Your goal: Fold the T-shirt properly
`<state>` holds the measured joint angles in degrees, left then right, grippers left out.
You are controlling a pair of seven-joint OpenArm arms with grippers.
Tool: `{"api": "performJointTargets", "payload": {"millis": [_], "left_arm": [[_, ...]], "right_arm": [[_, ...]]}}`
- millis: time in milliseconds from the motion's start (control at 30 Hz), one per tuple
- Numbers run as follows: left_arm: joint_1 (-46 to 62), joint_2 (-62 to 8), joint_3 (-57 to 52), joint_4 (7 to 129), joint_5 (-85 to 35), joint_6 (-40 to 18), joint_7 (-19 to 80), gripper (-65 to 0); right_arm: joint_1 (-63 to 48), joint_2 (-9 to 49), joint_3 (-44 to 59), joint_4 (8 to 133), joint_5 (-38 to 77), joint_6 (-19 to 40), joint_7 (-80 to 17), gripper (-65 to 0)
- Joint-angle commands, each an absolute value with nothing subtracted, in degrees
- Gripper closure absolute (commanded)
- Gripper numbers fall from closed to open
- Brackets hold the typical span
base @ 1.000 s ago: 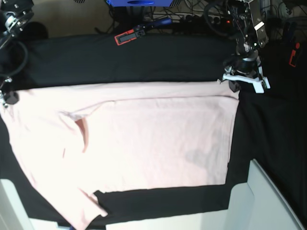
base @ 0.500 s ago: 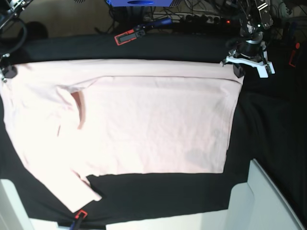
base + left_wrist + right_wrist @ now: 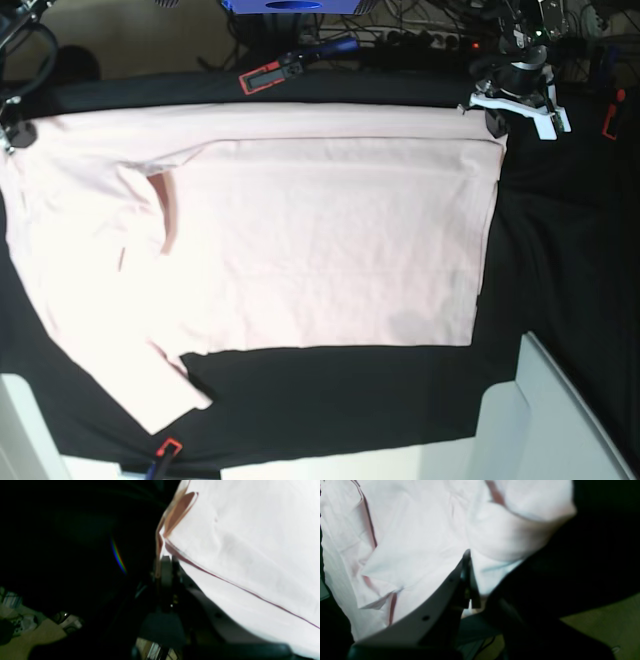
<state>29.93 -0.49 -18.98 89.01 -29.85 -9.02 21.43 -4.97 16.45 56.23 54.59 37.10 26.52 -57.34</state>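
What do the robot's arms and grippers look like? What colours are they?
The left gripper has black fingers with a white plastic bracket beside them, under a dark metal arm. Black cables hang behind it. Up close, the right gripper has dark grey-black fingers. In the base view its arm looks black.

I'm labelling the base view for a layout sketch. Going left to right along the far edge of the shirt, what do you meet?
right gripper shut on the T-shirt → red clamp on the black cloth → left gripper shut on its far right corner.
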Motion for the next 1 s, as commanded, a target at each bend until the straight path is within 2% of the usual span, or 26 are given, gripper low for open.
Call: {"api": "performJointTargets", "payload": {"millis": [0,300,733,800,867,967], "left_arm": [[30.5,-1.2,-20.0,90.2,-29.7,-8.3,19.9,0.0],[33.7,-0.9,-23.2,93.3,-29.7,-8.3,19.9,0.0],[33.5,-0.8,-22.7,91.2,-29.6,-8.3,19.9,0.0],[33.6,-1.0,-22.8,91.2,-29.5,-8.3,20.0,0.0],[33.6,-1.0,-23.1,91.2,-29.5,-8.3,20.1,-1.0],[33.9,-1.0,-23.3,91.2,-29.6,-8.3,21.2,-13.1]], "right_arm": [[-4.9,17.8,56.5,55.7,37.4,26.4,-56.1,0.0],[-6.0,17.5,56.2,55.7,37.4,26.4,-56.1,0.0],[-6.2,17.2,56.6,55.7,37.4,26.4,-58.0,-0.9],[-6.3,16.1,56.6,55.7,37.4,26.4,-58.9,-6.2],[-6.3,15.8,56.7,55.7,37.5,26.4,-59.9,-16.7],[-6.2,14.8,60.4,55.8,37.5,26.4,-61.9,-35.7]]}}
